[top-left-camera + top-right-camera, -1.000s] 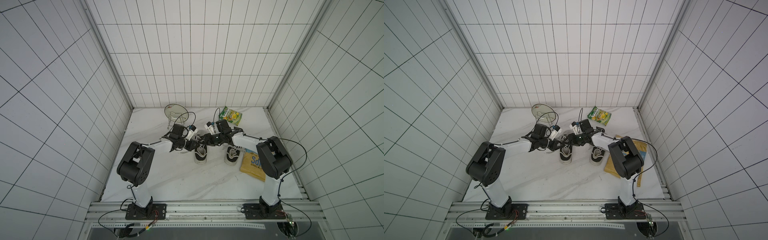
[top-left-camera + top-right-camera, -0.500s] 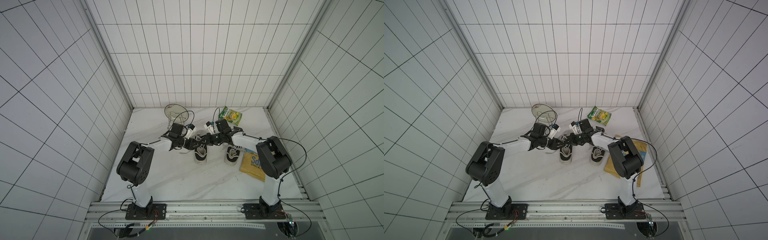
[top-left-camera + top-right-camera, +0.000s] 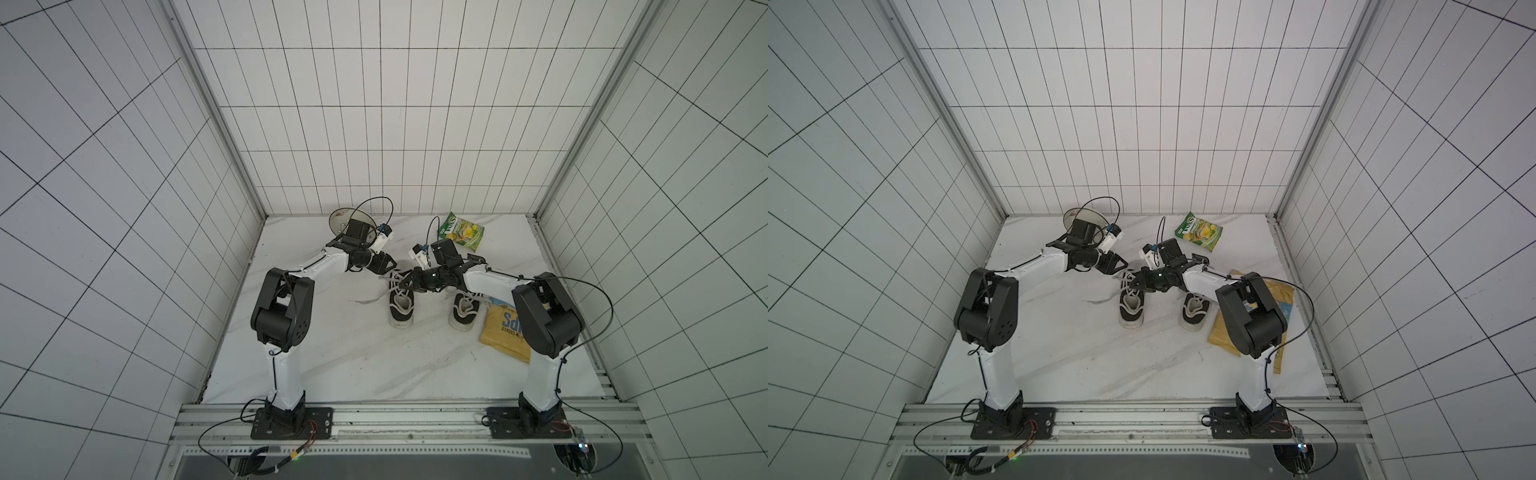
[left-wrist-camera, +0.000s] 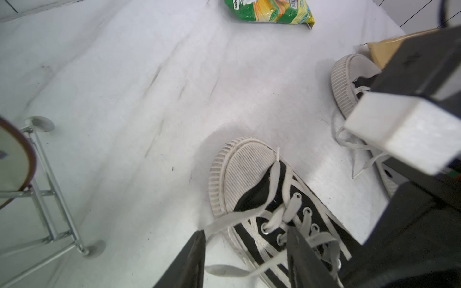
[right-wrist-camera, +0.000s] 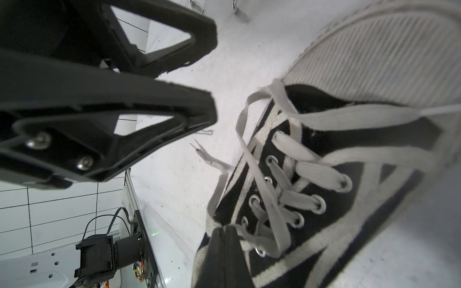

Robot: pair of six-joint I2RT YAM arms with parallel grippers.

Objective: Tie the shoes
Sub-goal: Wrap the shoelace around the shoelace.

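Basically early stage: left gripper [image 3: 390,266] is hovering with jaws apart near the toe end of the first shoe [image 3: 401,309], gripping nothing as far as visible. Its lace [image 4: 232,219] is trailing loose over the table [image 3: 332,353], no knot or bow forming yet. Right gripper [image 5: 224,233] is pressing closed at the upper eyelets, seemingly pinching that lace. Second shoe [image 3: 464,313] is sitting just beside a yellow bag [image 3: 505,332], laces also lying untied, so both shoes are needing tying
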